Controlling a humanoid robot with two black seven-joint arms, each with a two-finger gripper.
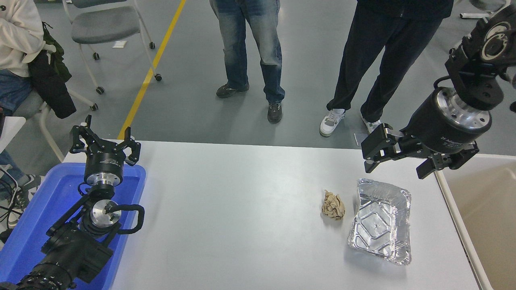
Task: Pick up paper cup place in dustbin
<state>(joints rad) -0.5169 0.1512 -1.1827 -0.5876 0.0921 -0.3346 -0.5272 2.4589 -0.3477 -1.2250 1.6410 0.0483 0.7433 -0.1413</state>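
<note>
The paper cup cannot be seen anywhere; it does not show on the table or between either claw's fingers, and the inside of the bin is mostly cut off. The right claw (pixel 397 159) hangs above the table's far right corner, its fingers spread wide with nothing between them, one finger (pixel 377 146) toward the left and the other (pixel 431 168) toward the bin. The bin (pixel 483 209) sits just right of and below this claw, sliced by the picture's edge so only part of its rim and one wall appear. Directly below the claw lies one foil tray (pixel 379 220), and to the tray's left one tan paper wad (pixel 333 205). Far to the claw's left, the left claw (pixel 105 141) rests open over one blue tray (pixel 48 201). Beyond the table (pixel 242 209) two people stand, visible only from the legs down, and a third sits at the far left.
</note>
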